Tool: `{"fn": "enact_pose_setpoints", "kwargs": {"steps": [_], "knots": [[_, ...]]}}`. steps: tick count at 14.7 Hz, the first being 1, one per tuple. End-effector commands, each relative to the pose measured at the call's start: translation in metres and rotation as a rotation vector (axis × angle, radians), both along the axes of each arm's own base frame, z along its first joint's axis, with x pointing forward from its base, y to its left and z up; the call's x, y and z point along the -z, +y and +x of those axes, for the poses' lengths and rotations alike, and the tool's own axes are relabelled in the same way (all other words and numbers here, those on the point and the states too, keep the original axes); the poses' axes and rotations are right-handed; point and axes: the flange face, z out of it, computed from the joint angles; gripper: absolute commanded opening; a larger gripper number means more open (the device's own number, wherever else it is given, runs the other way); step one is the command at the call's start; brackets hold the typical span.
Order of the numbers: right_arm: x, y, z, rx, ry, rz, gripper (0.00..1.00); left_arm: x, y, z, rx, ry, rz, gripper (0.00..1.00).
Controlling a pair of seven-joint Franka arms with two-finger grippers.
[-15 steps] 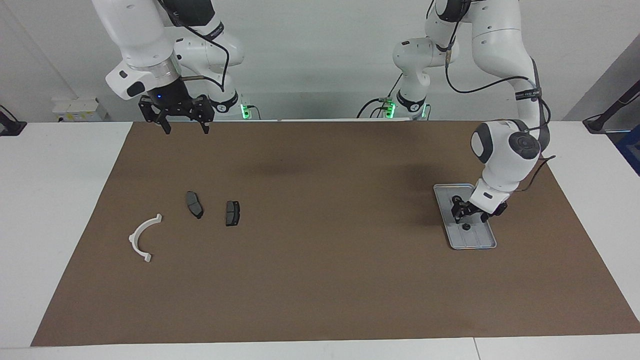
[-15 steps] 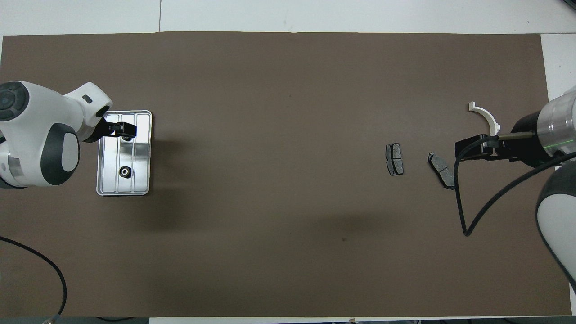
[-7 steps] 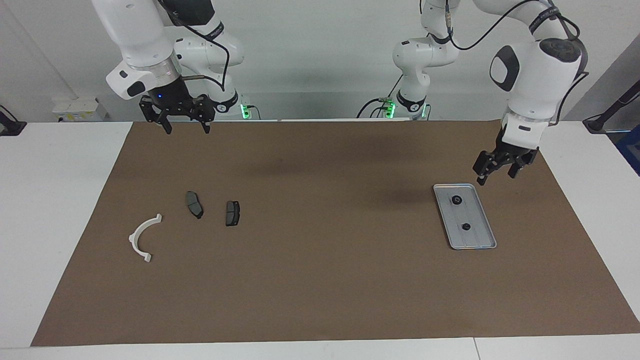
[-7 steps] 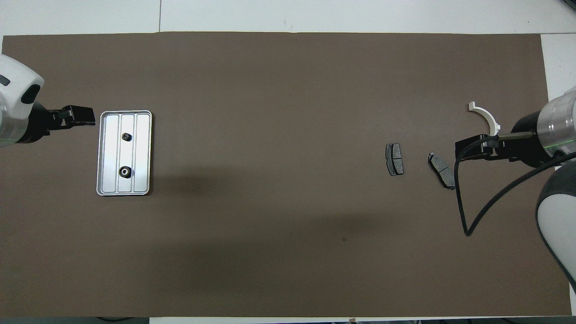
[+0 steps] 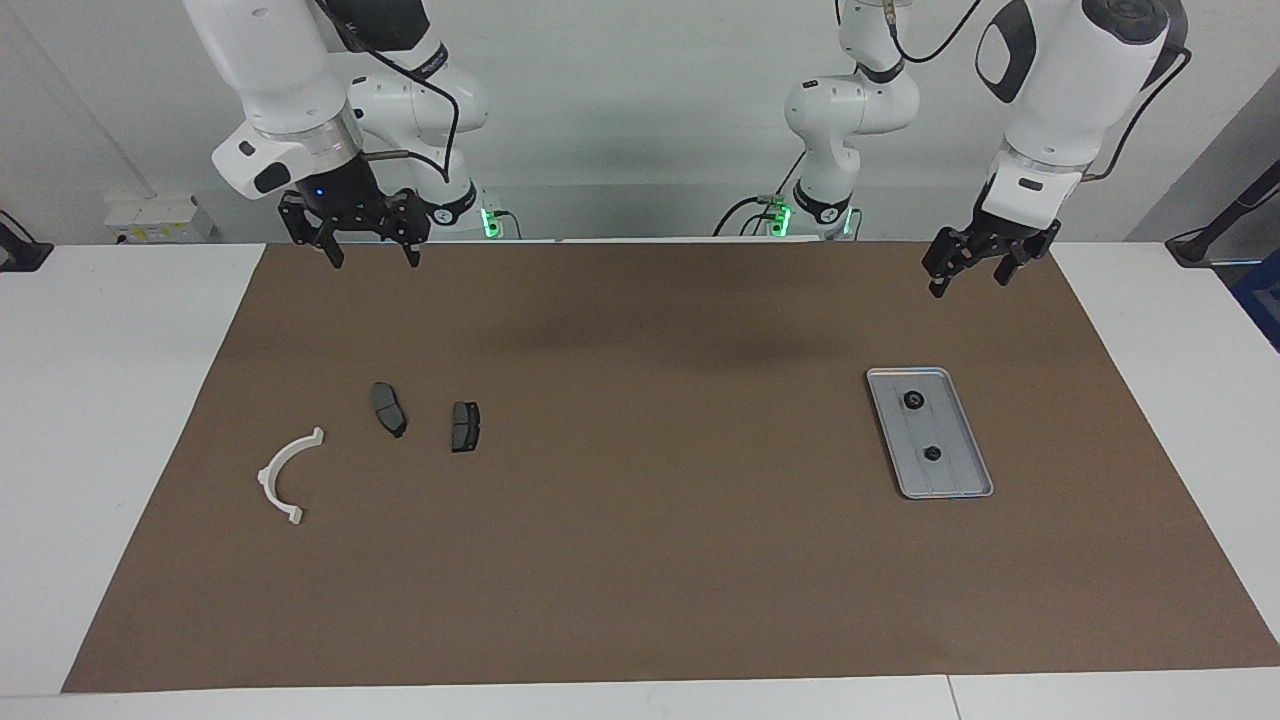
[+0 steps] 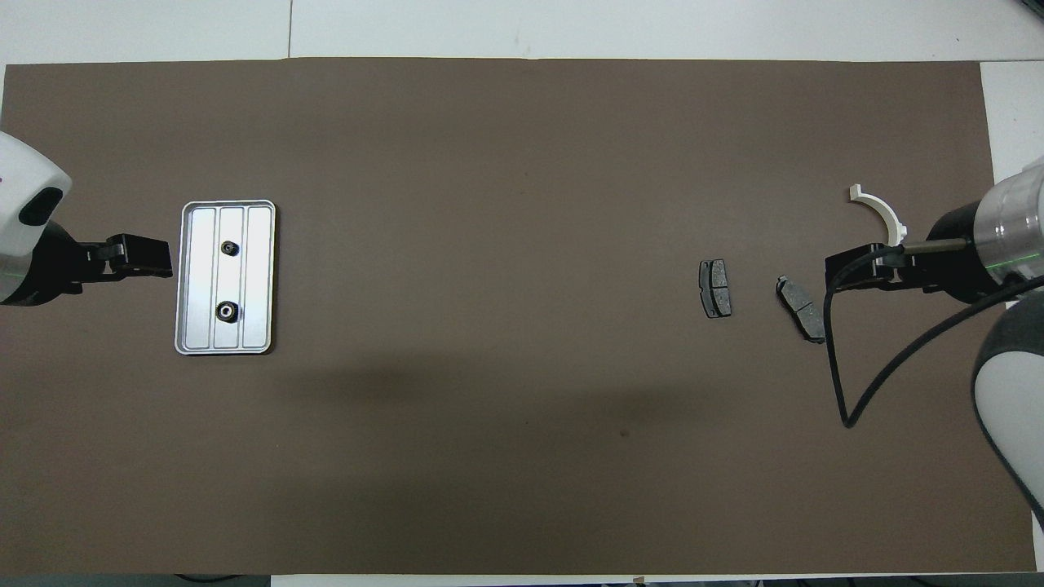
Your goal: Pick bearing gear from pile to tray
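So the two little black bearing gears are sitting in the silver tray [image 5: 972, 470] right now – one [image 5: 912, 400] at the end nearer the robots, the other [image 5: 931, 454] further along the ribbed floor, well apart from each other. The tray itself is lying flat on the brown mat [image 5: 660, 560] toward the left arm's end of the table. The left gripper [image 5: 968, 264] is hanging up in the air over the mat edge by the robots, clear of the tray, with its fingers spread and nothing between them. Over toward the right arm's end, what's left of the pile is lying loose on the mat: two dark grey brake-pad pieces, one [image 5: 465, 426] just beside the other [image 5: 389, 409], and a white curved arc bracket [image 5: 286, 476] a bit farther from the robots and closer to the table end. The right gripper [image 5: 366, 246] is waiting high over the robots' edge of the mat – jaws wide apart, empty, not touching any of the parts.
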Motion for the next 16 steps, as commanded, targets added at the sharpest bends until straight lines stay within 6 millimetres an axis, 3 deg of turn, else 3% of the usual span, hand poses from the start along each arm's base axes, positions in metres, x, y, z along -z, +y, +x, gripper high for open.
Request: {"fn": "enact_pose_setpoints", "kwargs": {"steps": [1,5,10,13,16], "knots": [[-0.005,0.0,-0.004,0.016,-0.007,0.013,1.0,-0.003,-0.001,0.004,0.034,0.038,-0.013,1.0],[-0.005,-0.002,-0.004,0.019,-0.007,0.013,1.0,-0.003,0.003,0.003,0.072,0.046,-0.012,1.0],[-0.005,-0.003,-0.004,0.022,-0.007,0.015,1.0,-0.024,0.017,0.009,0.052,0.026,-0.022,1.0],[-0.005,-0.005,-0.004,0.024,-0.007,0.015,1.0,-0.019,0.015,0.011,0.056,0.05,-0.022,1.0],[-0.005,-0.006,-0.004,0.025,-0.007,0.013,1.0,-0.027,0.016,0.008,0.061,0.035,-0.024,1.0]]}}
